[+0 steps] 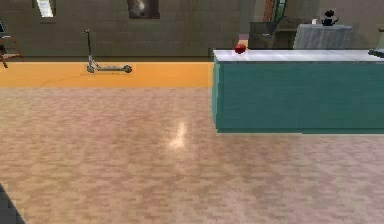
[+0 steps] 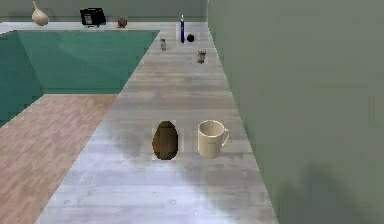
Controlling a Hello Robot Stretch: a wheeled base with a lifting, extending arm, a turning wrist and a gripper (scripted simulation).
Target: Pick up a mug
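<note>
On a pale plank desk [image 2: 120,190] in the arm side view: a cream mug [image 2: 211,138], upright, handle turned right. Near the middle of the desk top, toward its right side, with a strip of bare planks between mug and grey-green wall [image 2: 310,100]. Just beside the mug on its left, a brown oval lump [image 2: 166,140], apart by a narrow gap. Bare planks near of both and for a long stretch beyond them.

At the far end of the desk top: a blue bottle [image 2: 181,28], a black ball [image 2: 190,38] beside it, and two small jars [image 2: 163,43] standing apart from each other. Left edge of the desk slanting from near left to far, with brown tiled floor [image 2: 50,135] below it and a teal panel [image 2: 70,60] beyond. On the ledge above that panel: a pale vase [image 2: 40,12], a dark box [image 2: 92,17] and a brown ball [image 2: 122,21].

Cannot tell the hand's state or what it grips.

In the forward view: wide open pinkish floor [image 1: 120,150] on the left and near, with an orange strip [image 1: 150,75] along the far wall and a scooter [image 1: 100,62] parked on it. On the right, a teal desk [image 1: 300,95] with a pale top, its left corner edge upright, and a small red thing [image 1: 241,47] on the top's left end.
</note>
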